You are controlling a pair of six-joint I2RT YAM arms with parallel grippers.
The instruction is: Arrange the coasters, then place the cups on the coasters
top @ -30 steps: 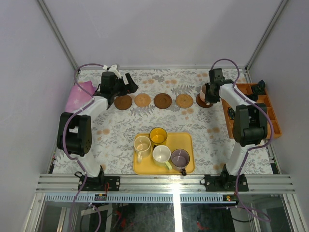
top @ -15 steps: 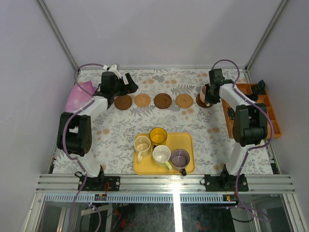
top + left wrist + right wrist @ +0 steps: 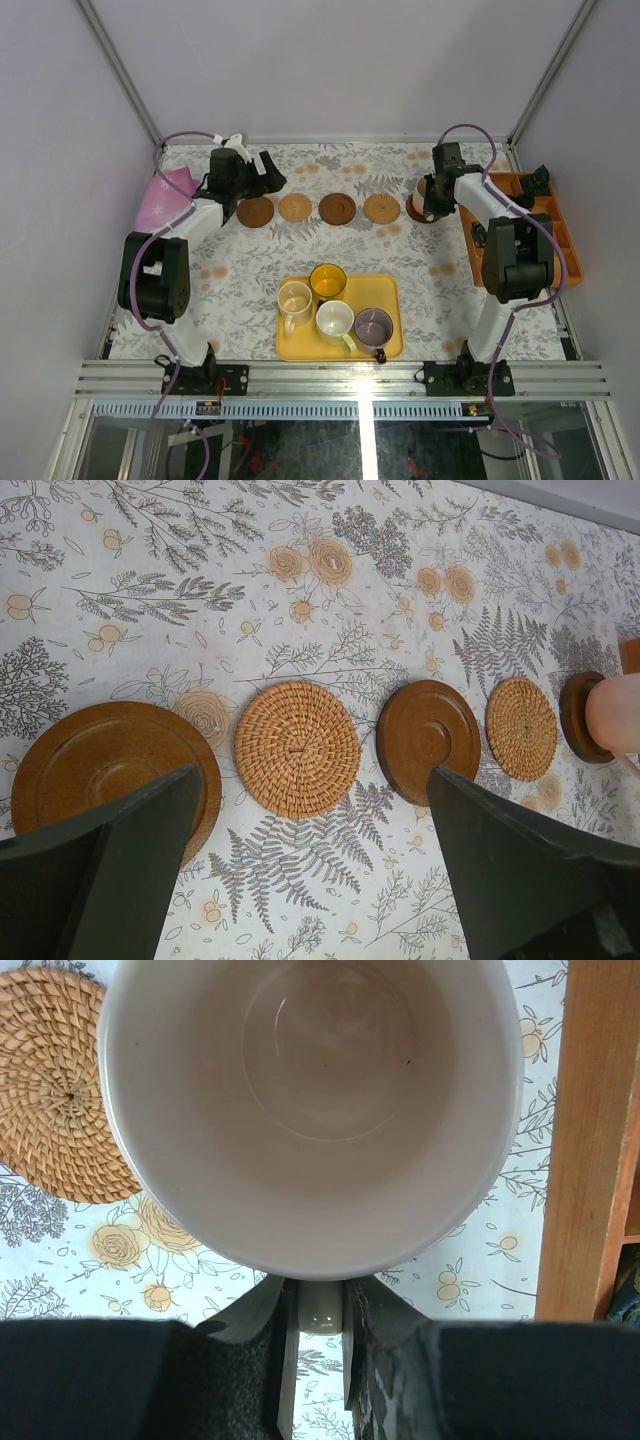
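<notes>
A floral tablecloth (image 3: 240, 275) is covering the table inside a white-walled enclosure. Five coasters are lying in a row across the far half, alternating from the left: a dark wooden coaster (image 3: 255, 211), a woven tan coaster (image 3: 295, 207), a second dark coaster (image 3: 337, 208), a second woven coaster (image 3: 382, 208) and a last dark coaster (image 3: 415, 214). The right gripper (image 3: 318, 1310) is pinching the handle of the pink cup (image 3: 310, 1110) between nearly closed fingers, holding it upright over that last coaster; whether it is touching cannot be told. The left gripper (image 3: 312, 778) is hovering with its jaws spread wide and holding nothing, above the left end of the row. Nearer the arms, a yellow tray (image 3: 390, 290) is carrying the yellow cup (image 3: 328, 281), cream cup (image 3: 294, 298), pale green-white cup (image 3: 335, 320) and purple-grey cup (image 3: 374, 326). An orange compartment tray (image 3: 572, 240) is sitting at the right edge.
</notes>
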